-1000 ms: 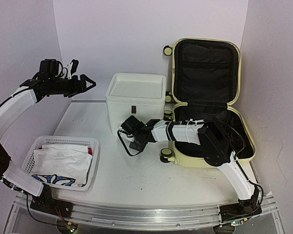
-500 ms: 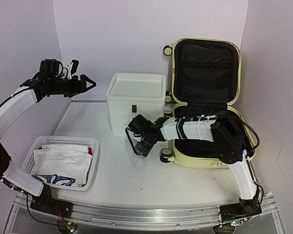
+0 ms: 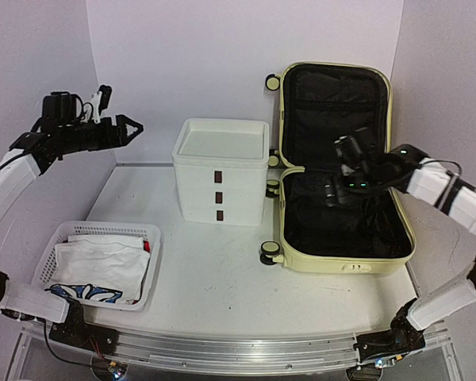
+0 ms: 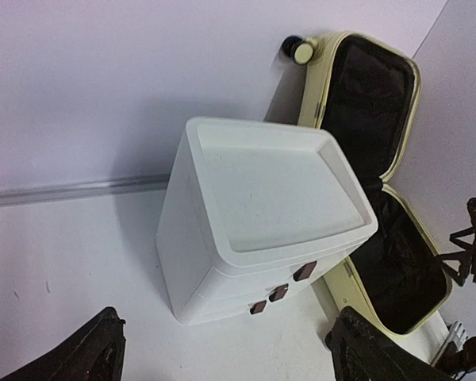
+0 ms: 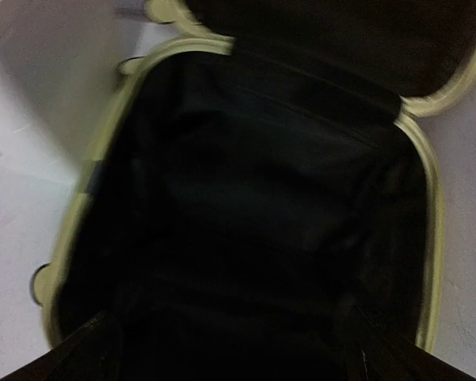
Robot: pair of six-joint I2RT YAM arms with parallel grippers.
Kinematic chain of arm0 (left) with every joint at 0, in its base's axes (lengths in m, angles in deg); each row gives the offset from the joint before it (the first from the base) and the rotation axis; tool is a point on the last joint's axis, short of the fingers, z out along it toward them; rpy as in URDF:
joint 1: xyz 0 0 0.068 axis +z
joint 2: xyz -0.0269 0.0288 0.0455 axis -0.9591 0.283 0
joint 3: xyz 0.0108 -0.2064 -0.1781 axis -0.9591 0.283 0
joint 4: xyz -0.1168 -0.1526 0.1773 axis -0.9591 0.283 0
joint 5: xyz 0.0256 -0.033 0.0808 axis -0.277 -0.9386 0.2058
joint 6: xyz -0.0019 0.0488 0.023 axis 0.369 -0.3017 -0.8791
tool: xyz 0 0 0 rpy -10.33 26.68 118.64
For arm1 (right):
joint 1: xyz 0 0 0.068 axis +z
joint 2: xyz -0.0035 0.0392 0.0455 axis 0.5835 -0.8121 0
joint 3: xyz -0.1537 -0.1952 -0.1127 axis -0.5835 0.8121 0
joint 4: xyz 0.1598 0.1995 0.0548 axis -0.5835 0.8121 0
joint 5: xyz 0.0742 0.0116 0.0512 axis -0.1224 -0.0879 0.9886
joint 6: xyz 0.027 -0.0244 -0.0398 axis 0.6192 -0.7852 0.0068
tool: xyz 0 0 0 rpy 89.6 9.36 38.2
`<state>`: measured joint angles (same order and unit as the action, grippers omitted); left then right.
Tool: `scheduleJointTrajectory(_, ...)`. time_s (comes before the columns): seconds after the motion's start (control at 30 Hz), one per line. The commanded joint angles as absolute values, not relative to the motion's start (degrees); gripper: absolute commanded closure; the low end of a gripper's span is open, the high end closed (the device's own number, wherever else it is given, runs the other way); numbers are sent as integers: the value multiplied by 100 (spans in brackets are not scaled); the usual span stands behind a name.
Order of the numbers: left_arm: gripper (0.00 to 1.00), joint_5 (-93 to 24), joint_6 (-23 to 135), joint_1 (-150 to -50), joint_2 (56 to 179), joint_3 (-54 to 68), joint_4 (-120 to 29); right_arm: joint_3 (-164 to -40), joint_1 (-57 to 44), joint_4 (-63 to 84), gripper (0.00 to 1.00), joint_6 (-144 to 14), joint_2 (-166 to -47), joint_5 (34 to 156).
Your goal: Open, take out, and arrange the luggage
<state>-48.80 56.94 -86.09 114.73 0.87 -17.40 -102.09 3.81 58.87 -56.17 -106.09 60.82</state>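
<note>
- The suitcase [image 3: 333, 266] lies open at 3 o'clock on the table [image 3: 214, 286], base flat and lid upright along its 12 o'clock edge. It has a pale yellow shell, rounded corners, black lining, and black-and-yellow wheels on the 9 o'clock side. Only the top view shows all of it; the right wrist view gives just a blurred, dark interior.
- The drawer box [image 3: 220, 171] stands just beside the suitcase at its 9 o'clock; the left wrist view shows its recessed top.
- The basket [image 3: 95, 231] of white cloth [image 3: 103, 266] sits at 8 o'clock, seen only from above.
- The right claw [image 3: 337, 190] hangs over the base's 12 o'clock end, spread wide and empty.
- The left claw [image 3: 133, 125], raised at 10 o'clock and well apart from the suitcase, also gapes empty.
</note>
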Motion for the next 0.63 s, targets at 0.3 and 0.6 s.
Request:
scheduleJointTrajectory(0.3,0,-3900,5225,-8586,8406,114,-1871,-10052,-292,6866,2,-6123,-6913,5679)
scheduleJointTrajectory(0.6,1,-3782,5345,-8585,8334,-107,-1763,-9810,-291,6685,2,-6375,-6075,6206)
